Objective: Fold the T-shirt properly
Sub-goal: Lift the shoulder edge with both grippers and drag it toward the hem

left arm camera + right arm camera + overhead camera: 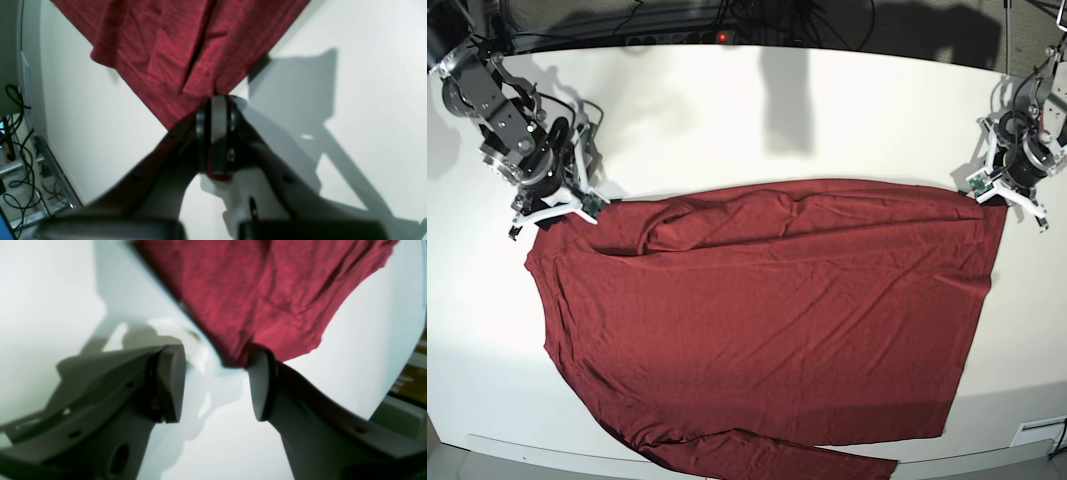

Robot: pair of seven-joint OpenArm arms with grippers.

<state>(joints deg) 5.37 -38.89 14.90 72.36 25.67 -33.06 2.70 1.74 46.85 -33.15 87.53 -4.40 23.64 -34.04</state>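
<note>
The maroon T-shirt (767,320) lies spread flat on the white table (727,110), with one long sleeve trailing along the front edge. My left gripper (993,198) is at the shirt's far right corner. In the left wrist view this gripper (218,100) is shut on that corner of the shirt (173,50). My right gripper (557,212) is at the shirt's far left corner. In the right wrist view this gripper (217,386) is open just above the table. The shirt's edge (267,296) touches the tip of one finger (263,386) and is not pinched.
Cables and a power strip (717,35) run behind the table's back edge. The left wrist view shows the table's side edge with cables and a metal frame (20,173) below it. A small white box (1037,432) sits at the front right.
</note>
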